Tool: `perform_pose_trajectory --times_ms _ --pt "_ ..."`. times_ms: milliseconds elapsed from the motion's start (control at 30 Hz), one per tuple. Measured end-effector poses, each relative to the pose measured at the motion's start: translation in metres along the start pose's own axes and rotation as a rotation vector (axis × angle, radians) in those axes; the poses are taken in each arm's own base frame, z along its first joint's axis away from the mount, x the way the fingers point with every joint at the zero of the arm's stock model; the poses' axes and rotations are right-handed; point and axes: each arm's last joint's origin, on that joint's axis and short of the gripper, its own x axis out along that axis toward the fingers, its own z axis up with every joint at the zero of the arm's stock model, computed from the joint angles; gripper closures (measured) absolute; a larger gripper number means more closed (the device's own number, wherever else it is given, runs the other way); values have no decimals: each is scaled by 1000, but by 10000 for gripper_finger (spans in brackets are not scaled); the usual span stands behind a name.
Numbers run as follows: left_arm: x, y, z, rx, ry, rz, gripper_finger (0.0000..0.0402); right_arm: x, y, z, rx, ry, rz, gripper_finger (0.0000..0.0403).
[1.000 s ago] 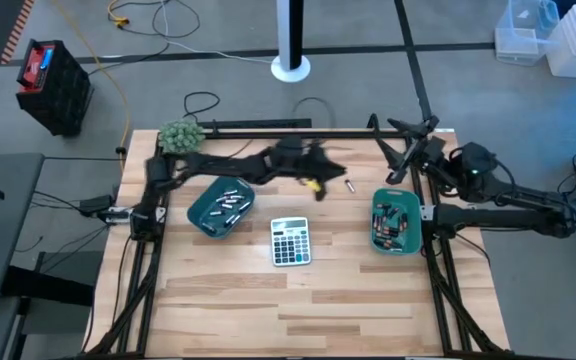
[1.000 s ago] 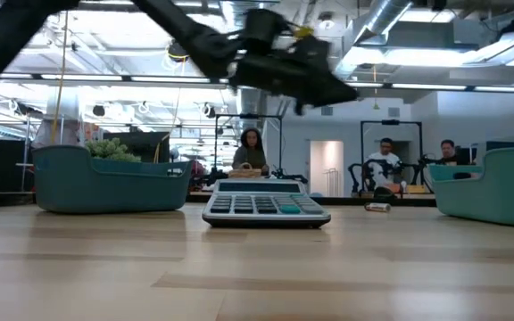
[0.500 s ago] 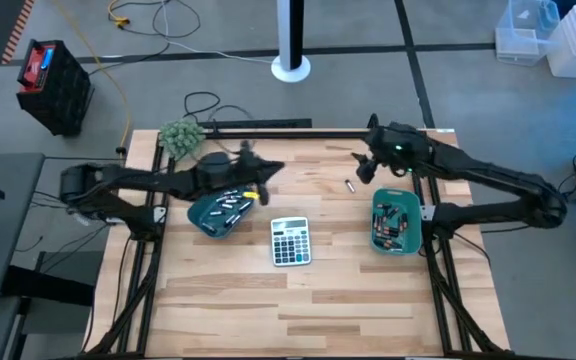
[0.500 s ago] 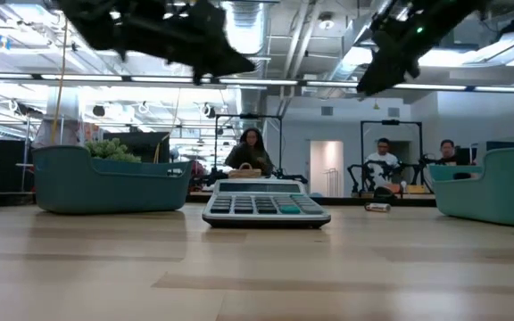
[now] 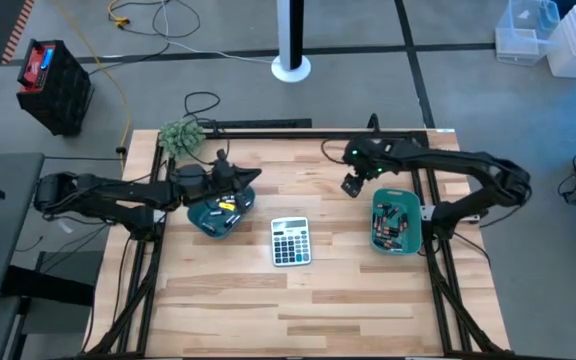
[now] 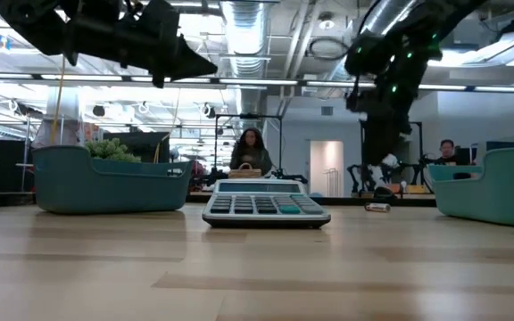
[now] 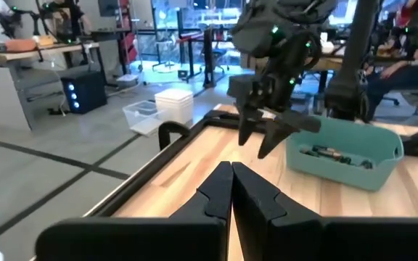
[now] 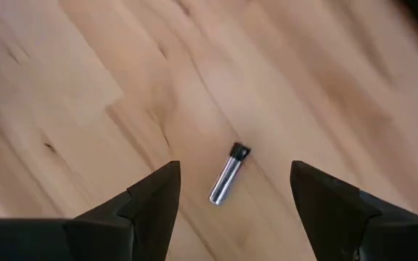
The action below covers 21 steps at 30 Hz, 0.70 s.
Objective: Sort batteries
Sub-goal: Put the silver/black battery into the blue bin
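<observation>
- Two dark fingers of the right gripper stand spread wide, hanging directly above one small silvery cylindrical battery lying alone on bare wood.
- Left gripper, fingers pressed together, hovers over the left teal plastic tray holding loose cells.
- Between the trays lies a grey calculator; the right teal tray sits just beside the lone battery's spot.

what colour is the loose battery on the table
Silvery with a dark end; right wrist view shows it best.
</observation>
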Motion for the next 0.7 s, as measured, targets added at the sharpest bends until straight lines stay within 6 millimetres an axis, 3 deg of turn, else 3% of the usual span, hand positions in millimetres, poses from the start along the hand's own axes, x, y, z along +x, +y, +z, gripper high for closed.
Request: perform_pose_trajectory --times_ms 400,567,700 --pt "0 0 -3 56 32 -5 395 60 2 -5 16 189 -19 129" --pt "0 0 -3 58 38 -5 395 75 -1 -6 14 217 -24 130" --pt "0 0 -4 59 43 -6 395 82 -3 -6 24 226 -24 154"
